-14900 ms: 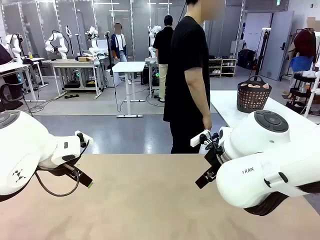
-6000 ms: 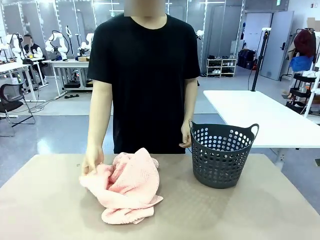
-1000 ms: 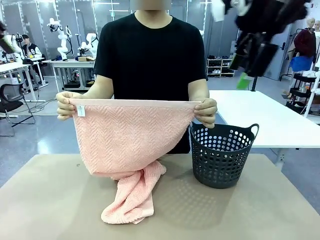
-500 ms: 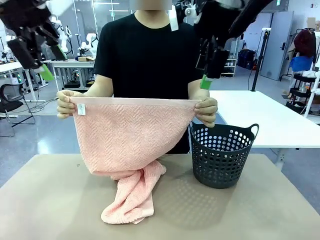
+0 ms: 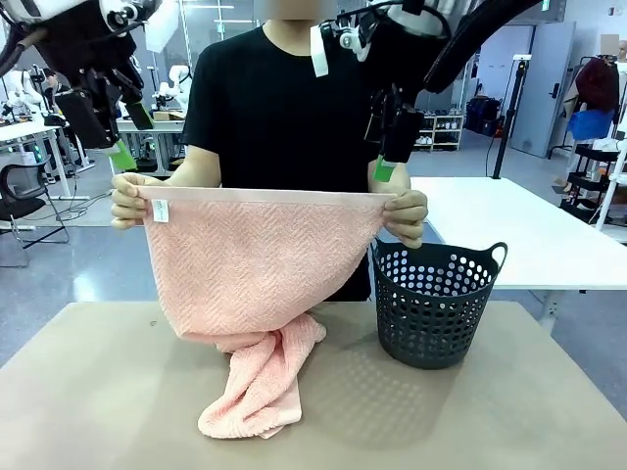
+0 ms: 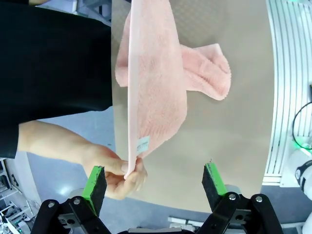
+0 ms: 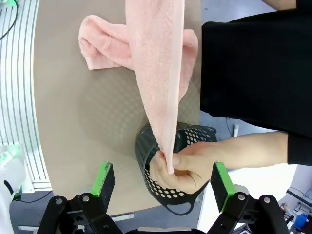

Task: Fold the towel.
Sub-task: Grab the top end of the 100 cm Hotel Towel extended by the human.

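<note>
Hanging high over the table (image 5: 78, 392), both arms have swung in within the last second. The towel (image 5: 255, 259) hasn't budged: the person holds its hem taut in the air, with the tail bunched on the table just left of the basket (image 5: 436, 313). A corner handover looks likely next. The left claw (image 6: 154, 178) points down, jaws wide, lined up over the scene-left hand (image 6: 114, 170) pinching the tag (image 6: 143, 144) corner. The right claw (image 7: 163, 178), equally wide, looks down on the scene-right hand (image 7: 187, 168). Neither grips anything yet.
</note>
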Robot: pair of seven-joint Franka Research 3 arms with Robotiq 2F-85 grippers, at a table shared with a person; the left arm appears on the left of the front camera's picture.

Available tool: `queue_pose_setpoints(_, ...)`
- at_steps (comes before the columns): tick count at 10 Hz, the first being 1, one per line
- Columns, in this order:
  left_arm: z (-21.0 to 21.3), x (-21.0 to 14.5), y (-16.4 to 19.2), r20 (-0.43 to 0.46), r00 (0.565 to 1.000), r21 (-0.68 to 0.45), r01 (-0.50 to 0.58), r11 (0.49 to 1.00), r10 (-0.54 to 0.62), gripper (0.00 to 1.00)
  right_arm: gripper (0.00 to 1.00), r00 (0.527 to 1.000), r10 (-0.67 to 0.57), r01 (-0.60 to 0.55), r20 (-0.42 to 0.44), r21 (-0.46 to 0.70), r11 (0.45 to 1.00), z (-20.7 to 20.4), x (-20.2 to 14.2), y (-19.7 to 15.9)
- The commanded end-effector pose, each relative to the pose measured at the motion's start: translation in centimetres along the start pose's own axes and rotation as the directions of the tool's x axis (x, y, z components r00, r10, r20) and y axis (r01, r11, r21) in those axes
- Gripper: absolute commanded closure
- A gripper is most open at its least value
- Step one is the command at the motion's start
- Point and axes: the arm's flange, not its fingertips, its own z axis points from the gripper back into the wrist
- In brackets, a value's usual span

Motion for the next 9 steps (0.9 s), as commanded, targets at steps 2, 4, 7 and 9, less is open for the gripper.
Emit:
queue_pose_setpoints(2,-4.3,0.1,1.0,-0.030,0.999,-0.013,-0.014,1.000,0.013,0.00,0.00,1.000,0.011,-0.011,-0.005,0.027,1.000,-3.0,-0.1,-0.5)
queue_pose_setpoints(4,-7.1,0.5,1.7,-0.054,0.999,-0.028,-0.010,1.000,0.009,0.00,0.00,1.000,0.010,-0.009,-0.008,0.050,0.999,-5.2,-0.5,-0.7)
queue_pose_setpoints(7,-10.6,-0.3,2.4,-0.089,0.995,-0.047,-0.039,0.998,0.035,0.00,0.00,1.000,0.014,-0.013,-0.007,0.053,0.999,-7.4,-0.9,-1.3)
queue_pose_setpoints(9,-11.8,-0.5,2.2,-0.089,0.996,-0.083,-0.039,0.996,0.031,0.00,0.00,1.000,0.019,-0.018,-0.011,0.076,0.997,-8.7,-0.6,-1.4)
